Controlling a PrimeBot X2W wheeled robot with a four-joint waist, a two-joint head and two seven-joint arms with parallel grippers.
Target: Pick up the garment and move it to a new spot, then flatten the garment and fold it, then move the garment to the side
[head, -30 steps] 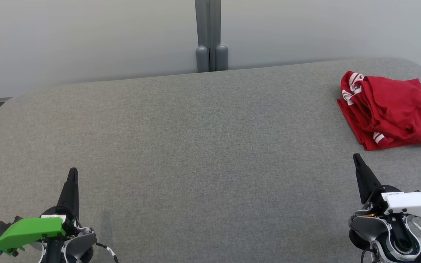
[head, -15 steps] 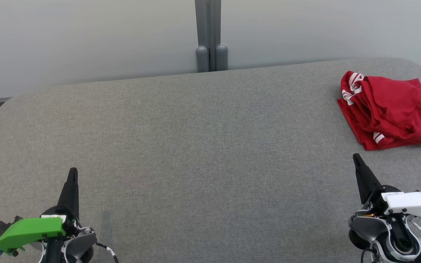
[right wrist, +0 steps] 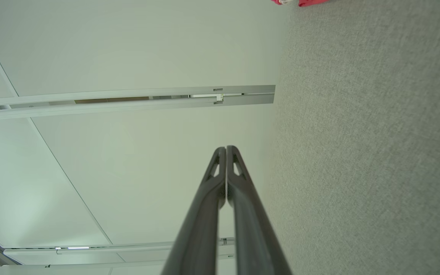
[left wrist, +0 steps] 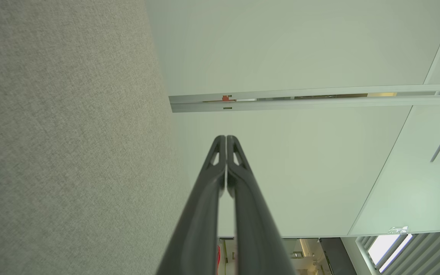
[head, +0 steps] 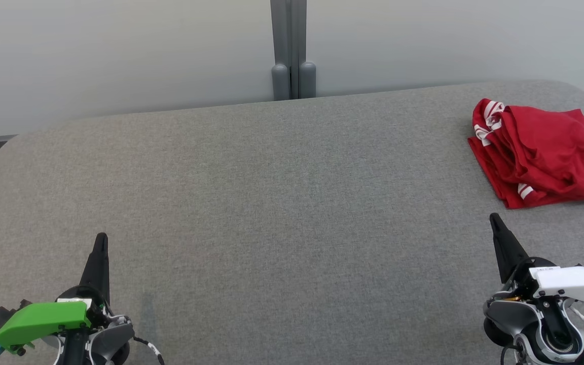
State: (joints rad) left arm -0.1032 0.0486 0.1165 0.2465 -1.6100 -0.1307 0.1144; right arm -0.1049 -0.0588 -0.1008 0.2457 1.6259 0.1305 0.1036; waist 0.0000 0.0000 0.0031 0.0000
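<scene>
A red garment (head: 543,152) with white stripes lies folded in a rumpled stack at the far right of the grey table (head: 271,192); a sliver of the garment (right wrist: 300,2) peeks in at the top of the right wrist view. My right gripper (head: 495,219) is shut and empty, hovering just below the garment's near edge without touching it. At the lower left, far from the cloth, my left gripper (head: 101,238) is shut with nothing in it. Both wrist views show the fingers (left wrist: 225,139) (right wrist: 225,149) pressed together.
The grey fabric-covered table has rounded corners and spreads wide between the two arms. A pale wall panel with a grey vertical post (head: 293,50) stands behind the far edge. The garment sits close to the table's right edge.
</scene>
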